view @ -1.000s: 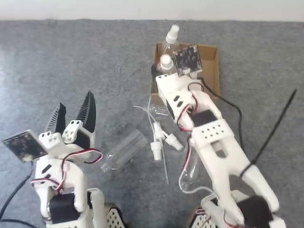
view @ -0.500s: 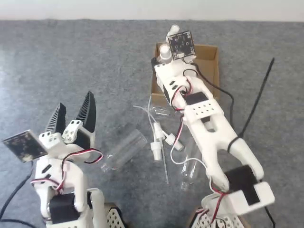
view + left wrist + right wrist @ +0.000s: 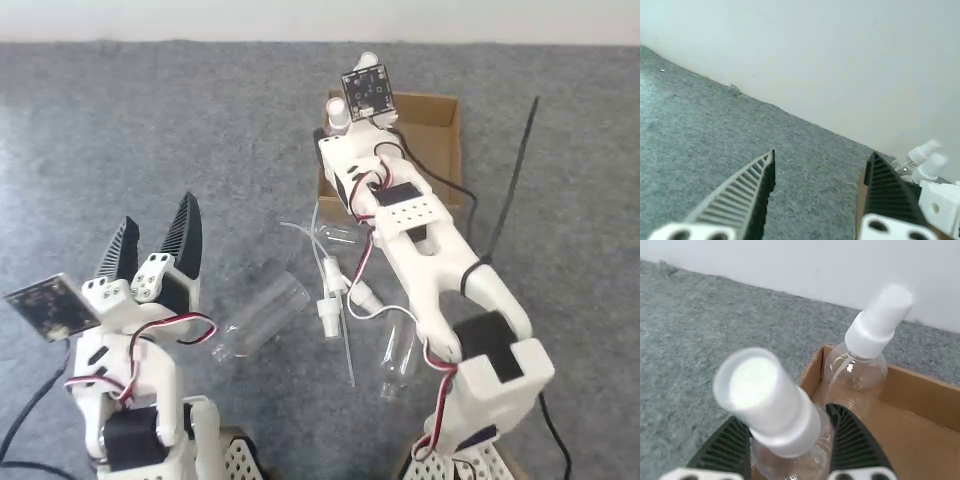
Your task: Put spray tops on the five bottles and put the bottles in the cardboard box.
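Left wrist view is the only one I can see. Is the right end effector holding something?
Observer: Yes, the right end effector is shut on a capped bottle.
Operator: Where is it, please?
Observer: At a corner of the cardboard box, beside a second capped bottle that stands inside.
Operator: What is not yet capped?
Observer: An uncapped bottle lies on its side, with loose spray tops next to it.

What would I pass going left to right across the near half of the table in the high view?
Left pincer, open → clear uncapped bottle lying on its side → loose spray tops → second lying bottle.
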